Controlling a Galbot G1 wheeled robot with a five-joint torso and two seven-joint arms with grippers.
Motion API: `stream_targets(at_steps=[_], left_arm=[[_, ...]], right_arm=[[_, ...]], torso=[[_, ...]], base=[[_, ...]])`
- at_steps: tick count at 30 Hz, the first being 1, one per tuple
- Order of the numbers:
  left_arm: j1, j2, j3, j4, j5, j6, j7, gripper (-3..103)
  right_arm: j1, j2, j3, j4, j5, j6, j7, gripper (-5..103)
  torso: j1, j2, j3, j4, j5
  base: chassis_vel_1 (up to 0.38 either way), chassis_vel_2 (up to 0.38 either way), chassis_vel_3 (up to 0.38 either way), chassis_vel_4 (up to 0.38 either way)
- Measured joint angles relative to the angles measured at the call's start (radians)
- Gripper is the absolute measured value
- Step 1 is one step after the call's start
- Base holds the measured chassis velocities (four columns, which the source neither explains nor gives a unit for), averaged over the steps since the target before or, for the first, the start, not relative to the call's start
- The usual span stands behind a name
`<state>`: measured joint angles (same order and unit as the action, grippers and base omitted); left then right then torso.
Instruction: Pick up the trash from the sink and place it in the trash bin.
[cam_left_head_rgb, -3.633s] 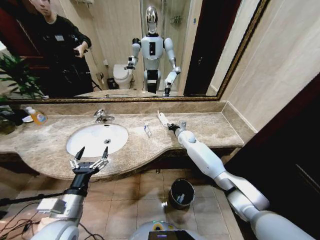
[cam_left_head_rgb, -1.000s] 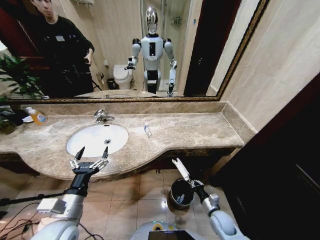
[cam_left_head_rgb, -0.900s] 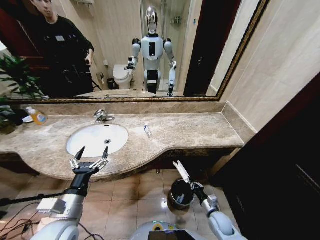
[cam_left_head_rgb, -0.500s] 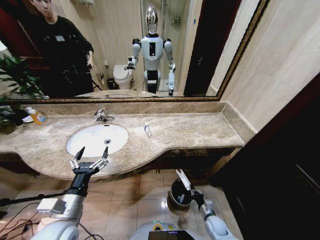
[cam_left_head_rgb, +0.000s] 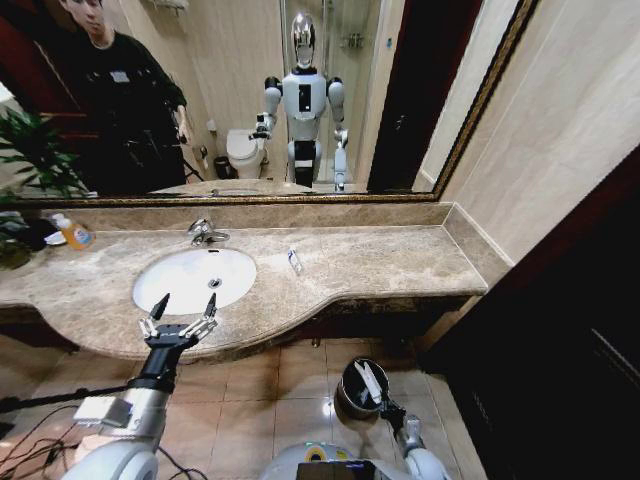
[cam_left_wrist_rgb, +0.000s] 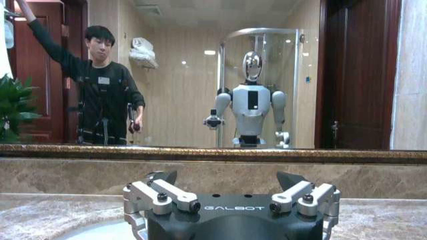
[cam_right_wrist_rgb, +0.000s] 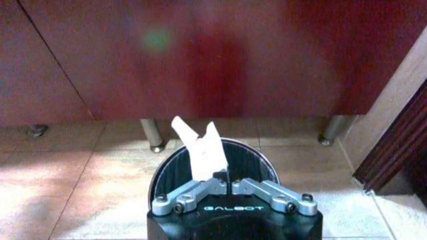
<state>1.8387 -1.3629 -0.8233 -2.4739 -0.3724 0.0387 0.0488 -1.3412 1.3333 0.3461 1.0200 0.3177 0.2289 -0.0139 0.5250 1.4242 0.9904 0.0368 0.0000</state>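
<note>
White packet (cam_right_wrist_rgb: 200, 149) upright in right hand (cam_right_wrist_rgb: 230, 183), over trash bin (cam_right_wrist_rgb: 250, 160)

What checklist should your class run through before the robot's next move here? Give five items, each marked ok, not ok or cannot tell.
1. Right pincer shut on the white packet: ok, fingertips meet on its lower end.
2. Packet over the trash bin: ok, in the right wrist view it hangs above the dark opening.
3. Bin upright on the floor tiles below the countertop: ok.
4. Left pincer out of the way: ok, open at the counter edge in front of the sink.
5. More trash left: not ok, a small packet lies on the countertop right of the sink.
</note>
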Motion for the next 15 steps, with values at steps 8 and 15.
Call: stream_targets(at_steps=[8, 15], left_arm=[[0.000, 0.000, 0.000, 0.000, 0.000, 0.000, 0.000, 100], [0.000, 0.000, 0.000, 0.000, 0.000, 0.000, 0.000, 100]], right_arm=[[0.052, 0.023, 0.001, -0.069, 0.007, 0.011, 0.034, 0], [0.069, 0.029, 0.000, -0.073, 0.015, 0.006, 0.054, 0]], torso=[[0.000, 0.000, 0.000, 0.0000, 0.0000], [0.000, 0.000, 0.000, 0.0000, 0.0000]], base=[[0.000, 0.000, 0.000, 0.000], [0.000, 0.000, 0.000, 0.000]])
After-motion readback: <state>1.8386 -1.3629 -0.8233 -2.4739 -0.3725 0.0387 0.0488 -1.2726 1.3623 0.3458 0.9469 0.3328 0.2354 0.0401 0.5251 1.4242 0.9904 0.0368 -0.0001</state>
